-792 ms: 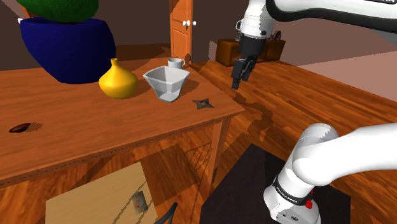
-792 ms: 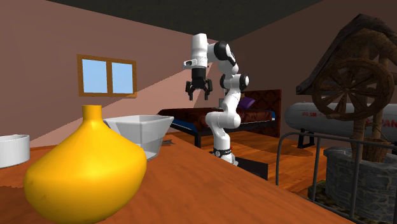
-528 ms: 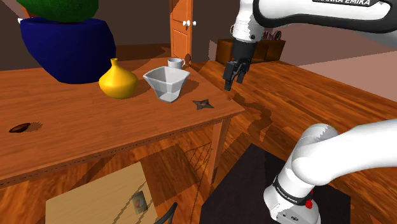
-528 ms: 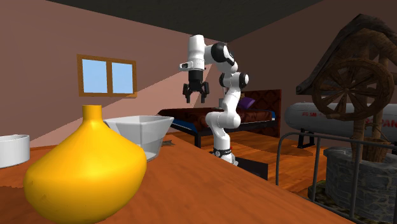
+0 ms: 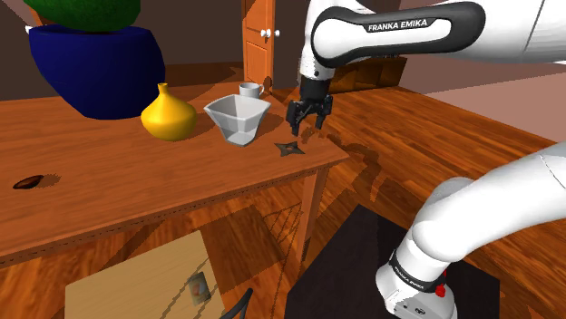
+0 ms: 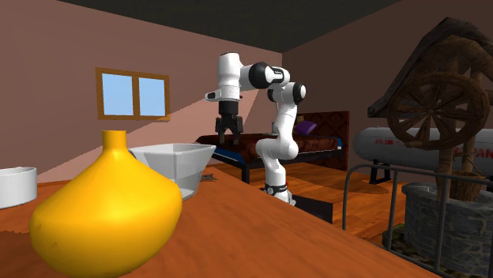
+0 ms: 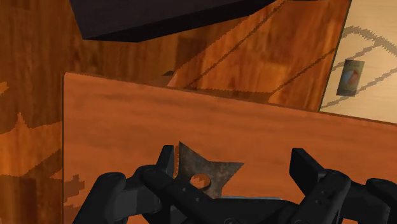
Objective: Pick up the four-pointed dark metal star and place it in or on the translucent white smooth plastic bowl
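Observation:
The dark four-pointed star (image 5: 288, 147) lies flat near the wooden table's (image 5: 136, 186) corner, at the shoulder view's right end. The white faceted bowl (image 5: 238, 119) stands upright a short way behind and to the left of it, and shows too in the second exterior view (image 6: 170, 163). My black gripper (image 5: 300, 128) hangs open a little above the star, just to its right and pointing down, over the table end (image 6: 227, 134). In the wrist view the star (image 7: 205, 172) lies by the left finger (image 7: 167, 163), with the gripper (image 7: 235, 167) wide apart and holding nothing.
A yellow vase (image 5: 168, 113) stands left of the bowl, and a big blue plant pot (image 5: 95, 68) and a small white mug (image 5: 249, 89) stand behind the bowl. A small dark object (image 5: 32, 182) lies far left. The table edge (image 7: 63, 75) drops to the floor close by the star.
The arm has swung left and down from beyond the table's edge. The gripper now hangs just above the star. Its fingers have stayed apart; star and bowl have not moved.

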